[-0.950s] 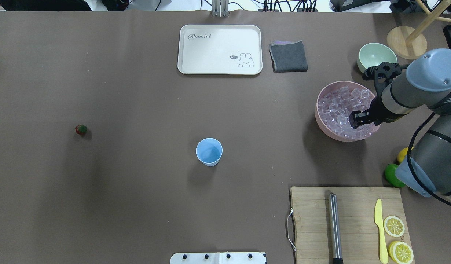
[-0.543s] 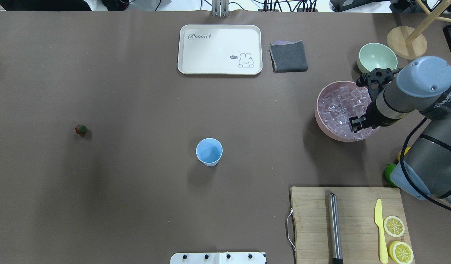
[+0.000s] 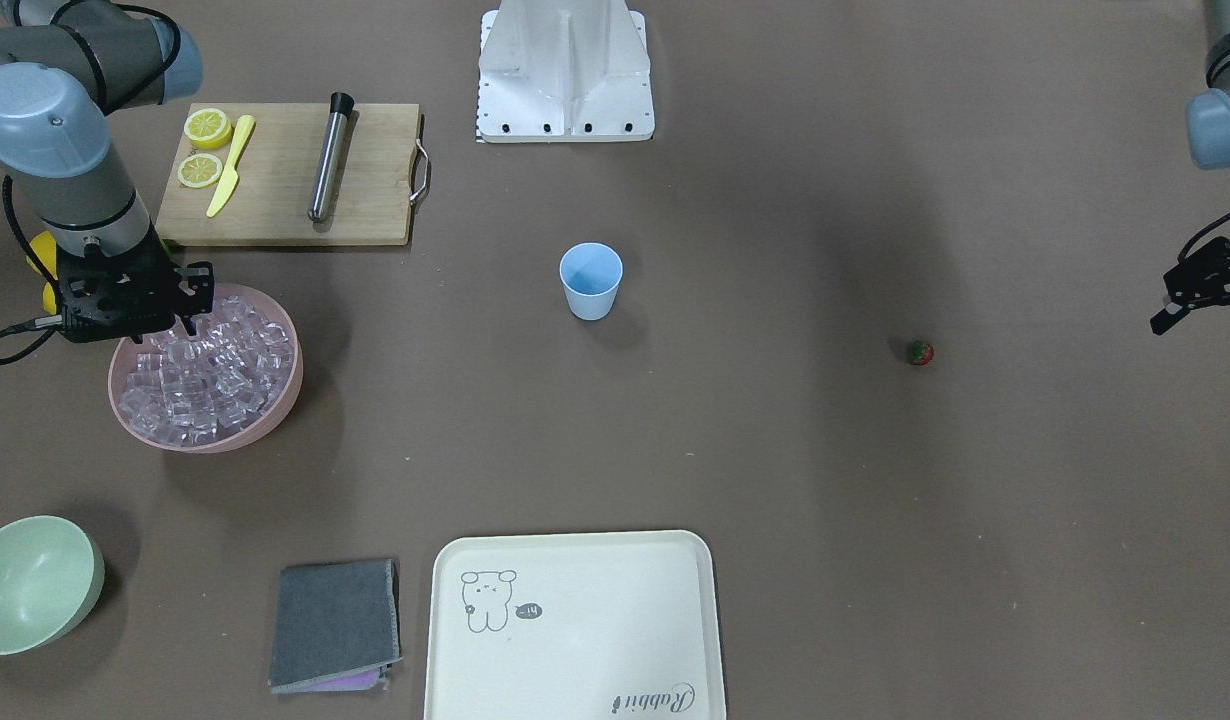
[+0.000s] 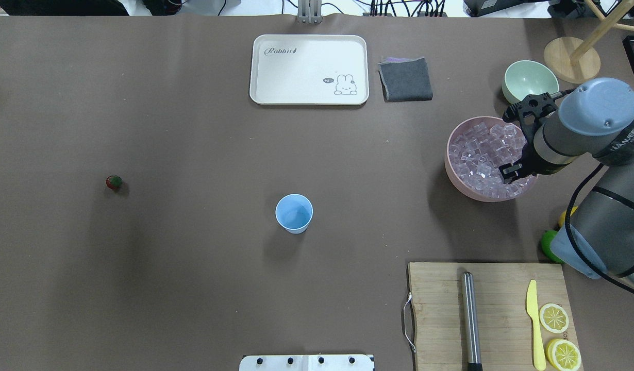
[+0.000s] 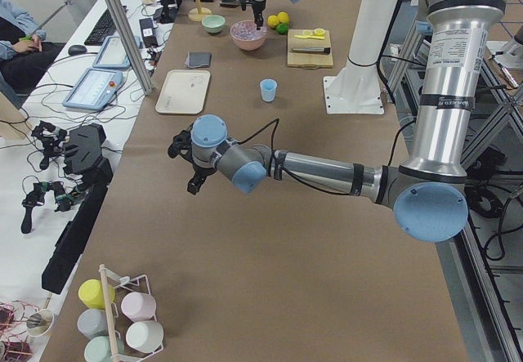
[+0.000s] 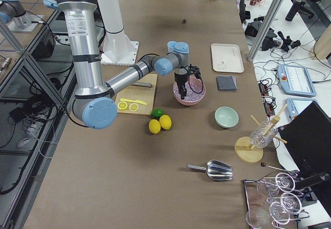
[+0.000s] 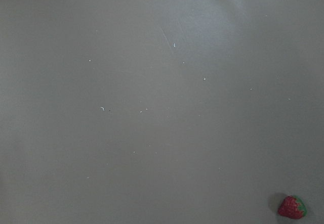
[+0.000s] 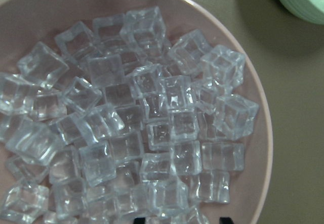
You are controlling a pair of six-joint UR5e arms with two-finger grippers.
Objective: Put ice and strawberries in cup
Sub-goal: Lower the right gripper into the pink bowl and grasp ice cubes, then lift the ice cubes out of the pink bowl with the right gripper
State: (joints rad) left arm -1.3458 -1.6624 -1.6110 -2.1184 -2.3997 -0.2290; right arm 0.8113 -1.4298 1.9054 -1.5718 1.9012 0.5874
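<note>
The light blue cup (image 4: 294, 213) stands upright mid-table, also seen in the front view (image 3: 590, 280). A heap of ice (image 4: 479, 154) fills the pink bowl (image 4: 453, 175) at the right. My right gripper (image 4: 512, 172) points down into this bowl, open, its two fingertips (image 8: 225, 219) spread just above the ice (image 8: 147, 123). The tiny red strawberry (image 4: 114, 182) lies alone far left on the table and at the lower right corner of the left wrist view (image 7: 292, 207). My left gripper (image 3: 1203, 305) hovers open beyond the strawberry (image 3: 919, 352), holding nothing.
A pale green bowl (image 4: 529, 80) sits just behind the pink bowl. A lime (image 4: 549, 245) and two lemons lie beside my right arm. A cutting board (image 4: 440, 314) carries a metal rod, yellow knife and lemon halves. A white tray (image 4: 309, 69) and grey cloth (image 4: 405, 79) lie at the back.
My right wrist has swung and the gripper has shifted slightly right over the ice, dropping closer to it. The pink bowl has moved a touch. Cup and strawberry have not moved.
</note>
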